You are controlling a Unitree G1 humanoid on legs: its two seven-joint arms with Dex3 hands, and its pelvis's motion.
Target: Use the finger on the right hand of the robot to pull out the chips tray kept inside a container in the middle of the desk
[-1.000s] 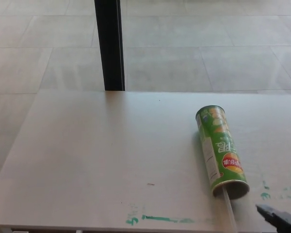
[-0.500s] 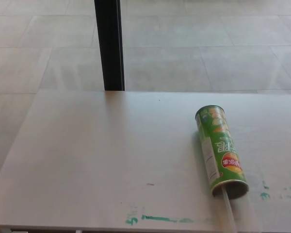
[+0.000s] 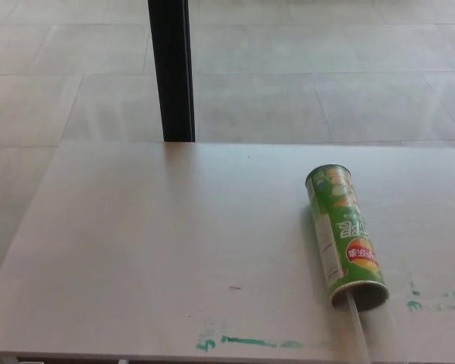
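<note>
A green chips can (image 3: 343, 233) lies on its side at the right of the pale desk (image 3: 159, 243), its open mouth (image 3: 362, 294) facing the near edge. A clear plastic tray (image 3: 358, 326) sticks out of the mouth toward the desk's front edge; its outline is faint. Neither of my hands shows in the head view.
A black post (image 3: 172, 70) stands behind the desk's far edge, left of centre. Green paint smears (image 3: 246, 343) mark the desk near the front edge, with smaller ones (image 3: 432, 302) at the right. Tiled floor lies beyond.
My right hand, visible at the bottom right corner a second ago, has dropped out of view. The can and tray have not moved.
</note>
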